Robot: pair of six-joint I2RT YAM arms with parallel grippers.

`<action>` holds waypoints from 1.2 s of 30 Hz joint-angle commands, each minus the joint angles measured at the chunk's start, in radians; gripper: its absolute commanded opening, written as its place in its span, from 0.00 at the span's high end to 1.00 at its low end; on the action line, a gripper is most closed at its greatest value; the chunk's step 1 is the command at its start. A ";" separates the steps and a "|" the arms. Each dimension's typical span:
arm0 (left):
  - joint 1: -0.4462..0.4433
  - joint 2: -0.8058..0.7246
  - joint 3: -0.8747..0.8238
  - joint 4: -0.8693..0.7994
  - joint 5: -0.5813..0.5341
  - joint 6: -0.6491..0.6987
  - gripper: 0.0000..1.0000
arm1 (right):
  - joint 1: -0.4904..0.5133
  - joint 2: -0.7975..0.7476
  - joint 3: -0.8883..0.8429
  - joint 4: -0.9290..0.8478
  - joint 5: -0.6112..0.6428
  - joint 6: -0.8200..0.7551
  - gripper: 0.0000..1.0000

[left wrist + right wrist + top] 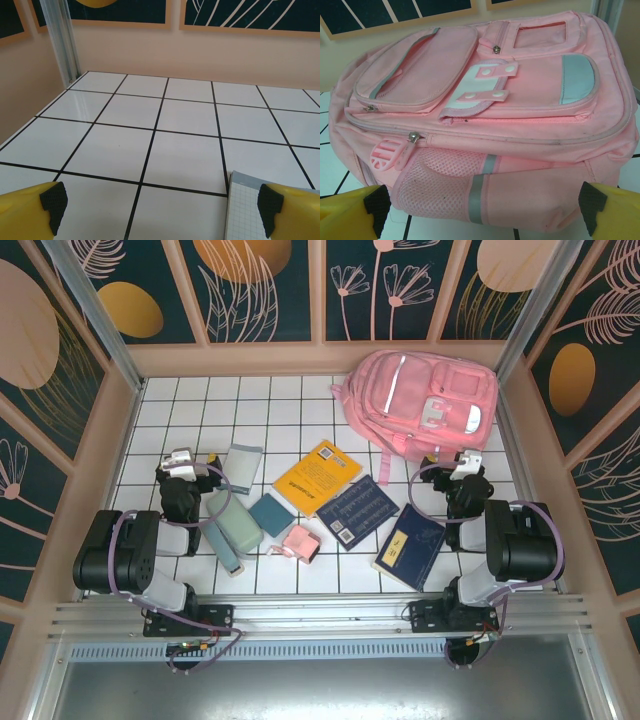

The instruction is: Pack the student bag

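The right gripper (pixel 480 212) hangs released, jaws wide, just short of the student bag (pixel 520 130), which lies flat in the far right corner of the table (pixel 200 410), its near side in full view. The left gripper (pixel 160 210), equally spread, grasps nothing. A notebook (pixel 245 205) corner pokes in beside its right finger, and bare tiles run to the back wall (pixel 200 55).

Bright, even light; sharp focus.

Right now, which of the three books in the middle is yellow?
The yellow book, farthest back of the three; the middle blue book and the rightmost blue book are dark.
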 commanded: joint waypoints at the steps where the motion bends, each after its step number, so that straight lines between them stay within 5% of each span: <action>1: 0.009 -0.007 0.006 0.042 0.005 0.012 0.01 | 0.005 -0.003 0.016 0.012 -0.014 -0.016 0.01; 8: 0.009 -0.013 0.003 0.048 0.009 0.014 0.01 | 0.002 -0.008 0.000 0.039 -0.044 -0.019 0.01; 11: 0.002 -0.127 0.066 -0.162 0.108 0.064 0.01 | 0.041 -0.145 -0.006 -0.059 -0.007 -0.056 0.01; 14: -0.071 -0.301 0.144 -0.366 -0.018 0.047 0.01 | 0.182 -0.370 0.029 -0.233 0.141 -0.103 0.01; 19: -0.255 -0.499 0.302 -0.648 -0.039 -0.028 0.01 | 0.513 -0.621 0.170 -0.490 0.224 -0.135 0.01; 24: -0.332 -0.495 0.586 -1.183 -0.109 -0.315 0.01 | 0.774 -0.547 0.501 -0.849 0.612 -0.033 0.01; 28: -0.331 -0.467 0.720 -1.452 -0.145 -0.402 0.01 | 0.672 -0.357 0.892 -1.320 0.513 0.178 0.01; 30: -0.329 -0.457 0.737 -1.541 -0.227 -0.500 0.01 | 0.562 -0.276 0.956 -1.366 0.430 0.307 0.01; 32: -0.327 -0.458 0.730 -1.544 -0.190 -0.509 0.01 | 0.447 -0.218 0.976 -1.327 0.241 0.411 0.05; 36: -0.328 -0.408 0.774 -1.680 -0.063 -0.545 0.01 | 0.441 0.054 1.214 -1.463 0.305 0.382 0.01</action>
